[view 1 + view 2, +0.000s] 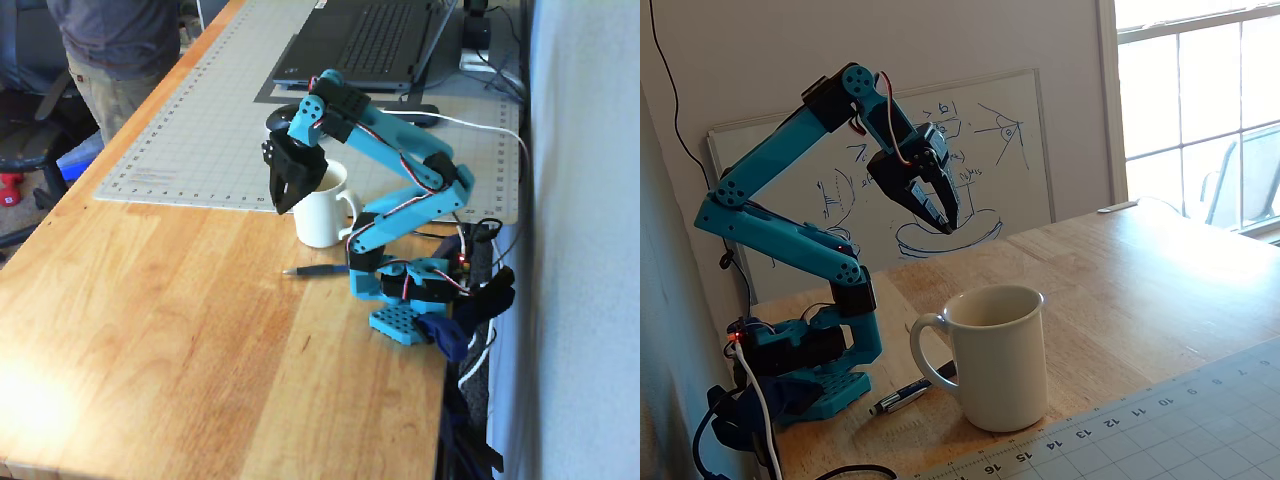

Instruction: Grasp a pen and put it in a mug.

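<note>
The white mug [322, 218] stands upright at the near edge of the cutting mat; it fills the foreground in the other fixed view [1002, 362]. The dark pen [316, 270] lies flat on the wooden table between the mug and the arm's blue base, partly hidden behind the mug in the other fixed view [902, 396]. My gripper [284, 203] hangs in the air with its tips pointing down, beside the mug's rim and well above the pen. Its black fingers [930, 205] look closed together and hold nothing.
A grey cutting mat [200, 120] covers the far table, with a laptop [370, 45] on it. A person [110, 50] stands at the table's far left corner. A whiteboard [1025, 140] leans against the wall. Cables [480, 330] hang by the arm's base.
</note>
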`<act>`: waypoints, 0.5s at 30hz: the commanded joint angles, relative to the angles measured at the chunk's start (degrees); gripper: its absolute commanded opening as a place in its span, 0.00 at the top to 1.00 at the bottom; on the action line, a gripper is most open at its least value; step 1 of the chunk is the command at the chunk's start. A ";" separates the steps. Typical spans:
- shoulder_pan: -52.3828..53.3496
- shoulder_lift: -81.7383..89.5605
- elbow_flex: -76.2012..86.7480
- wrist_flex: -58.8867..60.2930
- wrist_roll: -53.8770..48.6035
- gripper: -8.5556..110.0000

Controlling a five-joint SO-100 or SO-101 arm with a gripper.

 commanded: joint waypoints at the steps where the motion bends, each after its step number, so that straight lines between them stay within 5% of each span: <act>1: 4.83 0.00 1.49 -1.14 9.67 0.92; 15: 13.97 0.09 21.80 -24.70 17.31 0.80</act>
